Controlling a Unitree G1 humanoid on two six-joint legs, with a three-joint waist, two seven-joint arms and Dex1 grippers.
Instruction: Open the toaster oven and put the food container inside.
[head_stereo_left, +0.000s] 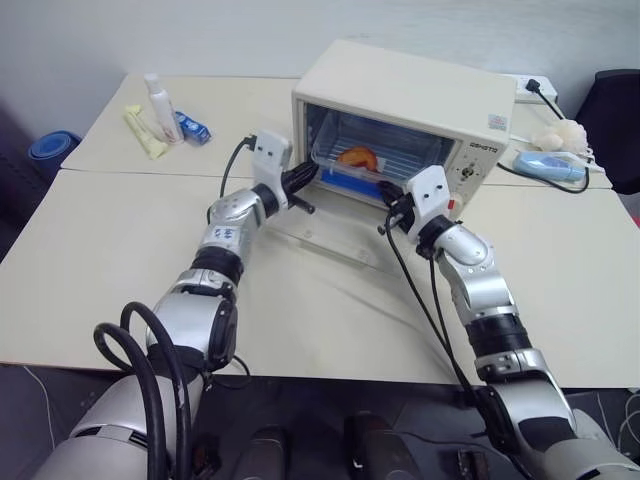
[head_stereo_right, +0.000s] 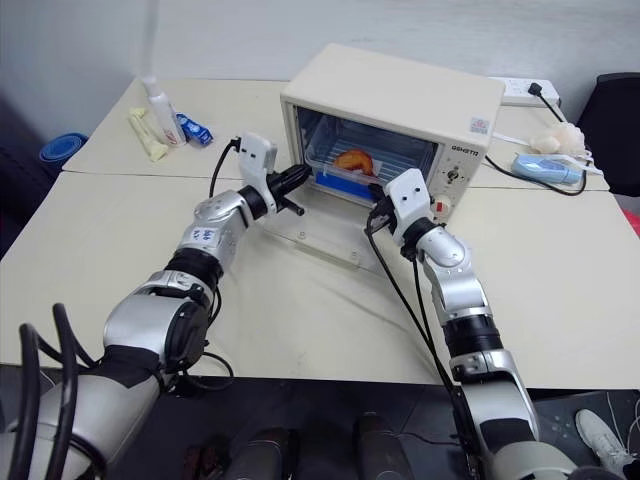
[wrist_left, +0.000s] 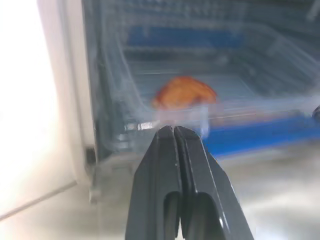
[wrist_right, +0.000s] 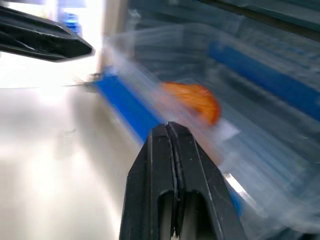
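With the toaster oven (head_stereo_left: 405, 110) standing on the far part of the table (head_stereo_left: 140, 260) and its glass door (head_stereo_left: 320, 232) folded down flat in front of it, we see the food container (head_stereo_left: 355, 165) already sitting in the oven cavity, orange food showing through the clear plastic and a blue strip along its near edge. Left gripper (head_stereo_left: 306, 180) is at the left front corner of the opening, fingers clenched together on nothing, tips just short of the container's near edge in the left wrist view. Right gripper (head_stereo_left: 388, 210) is at the right front of the opening, over the lowered door, fingers likewise pressed together and empty, pointing at the container's blue strip; we can't tell if either tip touches the plastic. Off to the left on the table: a white bottle (head_stereo_left: 156, 104), a yellow packet (head_stereo_left: 145, 134), a small blue packet (head_stereo_left: 193, 128). Right of the oven: a light-blue object (head_stereo_left: 548, 164) with a black cable (head_stereo_left: 545, 100).
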